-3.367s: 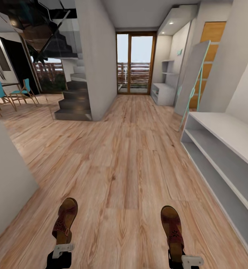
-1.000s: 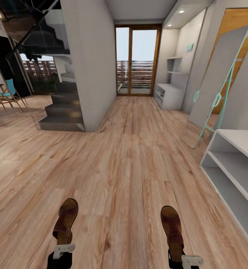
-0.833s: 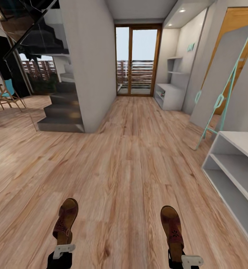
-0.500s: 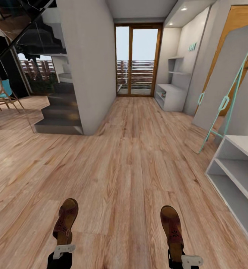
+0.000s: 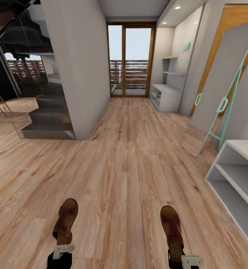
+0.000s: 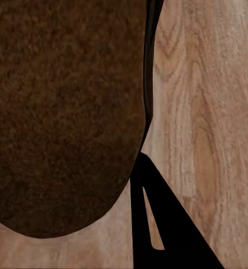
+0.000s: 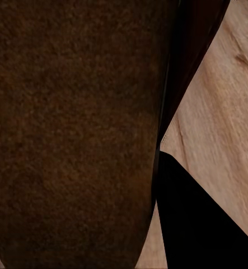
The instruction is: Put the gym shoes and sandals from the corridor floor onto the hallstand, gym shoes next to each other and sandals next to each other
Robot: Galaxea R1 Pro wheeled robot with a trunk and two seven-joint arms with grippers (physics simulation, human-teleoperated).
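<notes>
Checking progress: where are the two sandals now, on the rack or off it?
Off it. Each claw carries one: left sandal, right sandal, above the floor. The rack stands far ahead.

Corridor floor [image 5: 127, 157] of matt, grained wood planks; both sandals [image 5: 66, 220] brown leather with rough, grainy soles [image 6: 56, 112]; plain grey bench [image 5: 237, 175] smooth and matt

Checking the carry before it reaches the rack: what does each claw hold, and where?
Each claw holds one sandal by its heel end: left claw, left sandal; right claw, right sandal.
</notes>
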